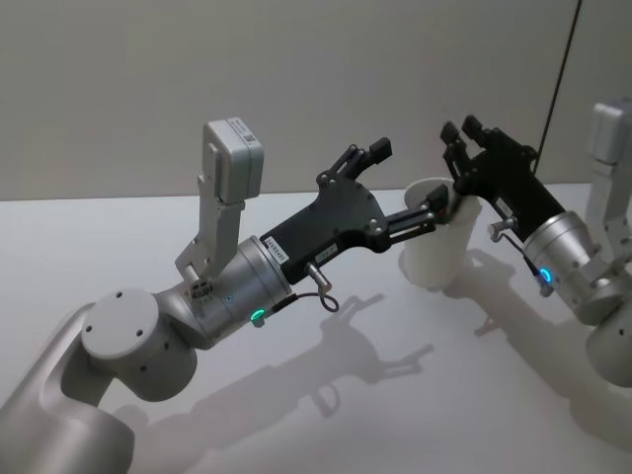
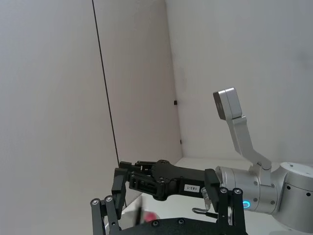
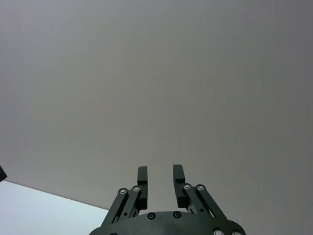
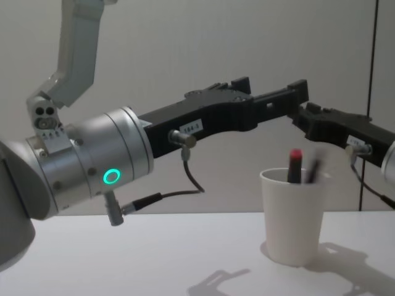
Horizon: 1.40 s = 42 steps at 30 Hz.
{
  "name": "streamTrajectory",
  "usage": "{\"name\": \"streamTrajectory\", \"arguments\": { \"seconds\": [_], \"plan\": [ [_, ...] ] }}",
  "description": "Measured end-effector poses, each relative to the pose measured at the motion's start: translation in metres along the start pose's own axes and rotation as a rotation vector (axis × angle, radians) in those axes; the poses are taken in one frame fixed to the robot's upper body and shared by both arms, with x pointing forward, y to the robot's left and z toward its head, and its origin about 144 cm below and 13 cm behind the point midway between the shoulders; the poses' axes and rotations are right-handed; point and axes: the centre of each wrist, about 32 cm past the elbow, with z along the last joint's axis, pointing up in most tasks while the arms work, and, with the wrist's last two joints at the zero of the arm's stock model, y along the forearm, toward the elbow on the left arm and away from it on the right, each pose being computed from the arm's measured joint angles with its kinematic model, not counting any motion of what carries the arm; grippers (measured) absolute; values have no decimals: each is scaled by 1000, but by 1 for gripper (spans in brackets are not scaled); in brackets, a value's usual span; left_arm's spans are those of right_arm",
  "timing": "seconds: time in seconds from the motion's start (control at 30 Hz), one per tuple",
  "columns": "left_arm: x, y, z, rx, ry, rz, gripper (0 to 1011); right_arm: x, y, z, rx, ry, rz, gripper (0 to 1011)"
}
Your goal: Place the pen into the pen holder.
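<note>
Pen (image 4: 295, 165) upright in pen holder (image 4: 292, 221), below both grippers' released jaws.

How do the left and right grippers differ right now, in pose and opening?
Opening: the left gripper is spread wide; the right gripper shows only a narrow gap.
Side: the left gripper reaches in from the left of the pen holder, the right gripper from its right.
Shared: both are open, hold nothing and hang above the pen holder, where a red-topped pen stands.
</note>
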Motion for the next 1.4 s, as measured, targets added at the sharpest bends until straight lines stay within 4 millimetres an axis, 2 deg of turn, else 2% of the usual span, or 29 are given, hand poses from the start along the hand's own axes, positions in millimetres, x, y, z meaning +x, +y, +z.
{"name": "streamTrajectory", "arguments": {
  "seconds": [0.07,0.1,0.27,0.3,0.4,0.43,0.83,1.4],
  "plan": [
    [0,0,0,0,0,0,1001,0,0,-1,-1,2,1,305],
    [0,0,0,0,0,0,1001,0,1,-1,-1,2,2,369],
    [0,0,0,0,0,0,1001,-1,2,-3,-2,6,6,501],
    [0,0,0,0,0,0,1001,-1,2,-3,-2,7,7,569],
    [0,0,0,0,0,0,1001,-1,2,-4,-2,8,8,633],
    [0,0,0,0,0,0,1001,-1,3,-4,-3,8,9,692],
    [0,0,0,0,0,0,1001,-1,2,-2,10,20,4,999],
    [0,0,0,0,0,0,1001,4,-11,26,90,41,-60,1001]
  ]
}}
